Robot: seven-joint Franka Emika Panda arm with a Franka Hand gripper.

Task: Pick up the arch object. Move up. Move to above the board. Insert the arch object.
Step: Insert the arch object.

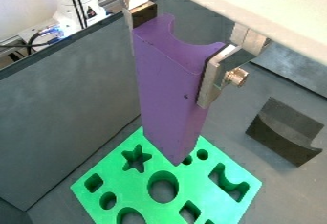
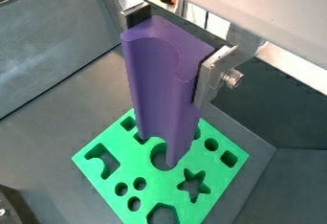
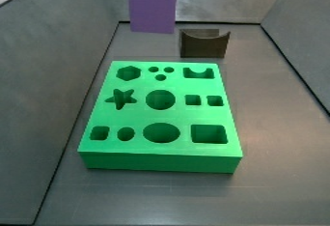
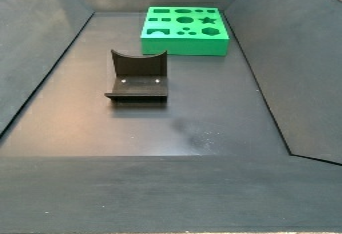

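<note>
Hand [image 1: 183, 48] clamped on purple arch object [image 1: 173, 84] above green board [image 1: 121, 185], arch top cropped in a side view [image 3: 151, 3].

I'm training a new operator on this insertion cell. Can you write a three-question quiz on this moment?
1. True or false: the gripper holds the arch object in its jaws.
2. Is the arch object over the board or seated in it?
3. What else rests on the floor: A) a dark block with a curved dip, B) a red ball?

Key: 1 true; 2 over it, in both wrist views; 3 A.
</note>
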